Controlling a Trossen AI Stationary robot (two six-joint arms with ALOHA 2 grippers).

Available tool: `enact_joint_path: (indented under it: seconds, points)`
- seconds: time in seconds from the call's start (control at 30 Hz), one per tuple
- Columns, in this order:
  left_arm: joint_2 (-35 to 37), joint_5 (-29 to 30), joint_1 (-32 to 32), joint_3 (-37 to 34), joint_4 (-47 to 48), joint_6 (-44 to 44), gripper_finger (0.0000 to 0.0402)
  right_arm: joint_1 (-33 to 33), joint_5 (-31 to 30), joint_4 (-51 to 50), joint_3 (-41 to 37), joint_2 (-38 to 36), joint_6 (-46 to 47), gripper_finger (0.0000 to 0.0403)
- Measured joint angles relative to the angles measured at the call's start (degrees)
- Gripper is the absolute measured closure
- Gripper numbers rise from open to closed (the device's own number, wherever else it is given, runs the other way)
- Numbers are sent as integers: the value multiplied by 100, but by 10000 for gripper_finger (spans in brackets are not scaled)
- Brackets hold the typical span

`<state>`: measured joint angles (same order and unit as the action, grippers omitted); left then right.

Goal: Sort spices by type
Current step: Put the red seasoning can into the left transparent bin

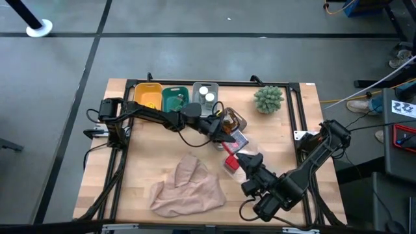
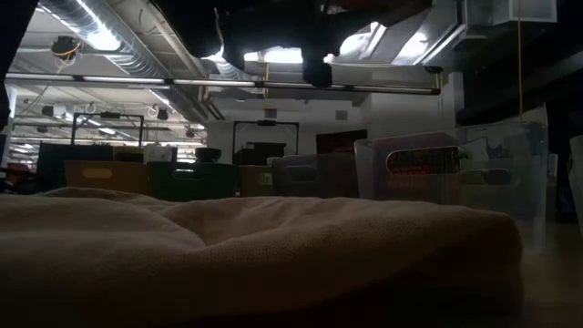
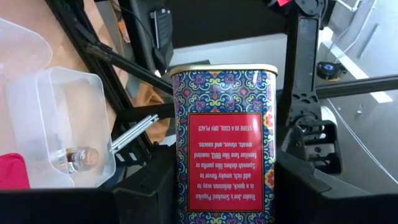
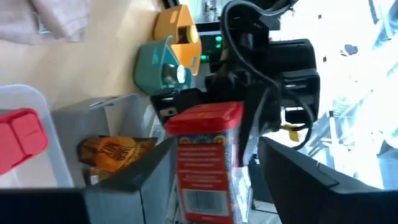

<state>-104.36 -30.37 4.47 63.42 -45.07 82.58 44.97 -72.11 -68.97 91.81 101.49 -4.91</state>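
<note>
From above, we see the wooden desk (image 1: 140,172) with four bins along its far edge at twelve o'clock: a yellow plastic bin (image 1: 148,96), a green plastic bin (image 1: 174,99), a grey bin (image 1: 206,95) holding two silver-capped jars, and a second grey bin (image 1: 233,121) with brown sachets just to the right of them. The left gripper (image 1: 227,130) reaches in from nine o'clock to the desk's centre. The right gripper (image 1: 242,156) comes from five o'clock and sits over the clear bin with a red item near the desk's centre. We judge the sorting partly done.

From desk height, the crumpled beige cloth (image 2: 255,251) fills the foreground and hides the spices.

From the left wrist, we see the jaws pinching a patterned blue-and-red paprika tin (image 3: 224,137) upright, with the clear bin close by holding a small brown item; this tin is not yet released.

From the right wrist, we see the open jaws close to the paprika tin that the left gripper holds, beside a grey bin with an orange-brown sachet (image 4: 112,152) and a clear bin with a red item. The held tin remains to be placed.
</note>
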Motion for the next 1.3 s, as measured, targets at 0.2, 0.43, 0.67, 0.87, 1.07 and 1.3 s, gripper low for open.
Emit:
enact_joint_path:
  seconds: [0.2,0.43,0.67,0.87,1.07,1.3]
  points:
    - [0,-59,-40,0,-104,12,224,0,324,8,0,0,9,175]
    - [0,-66,-88,0,-106,8,224,0,-228,2,0,0,-5,175]
    - [0,-160,-83,0,-121,18,224,0,-192,-14,-82,0,-282,175]
    - [-2,-197,-105,0,-328,128,224,-21,-381,-1,-368,0,-478,175]
    - [-2,-207,-111,-2,-412,144,224,-59,-917,-1,-501,2,-483,175]
    - [-2,-211,-111,0,-447,108,224,-74,-1142,31,-505,2,-483,175]
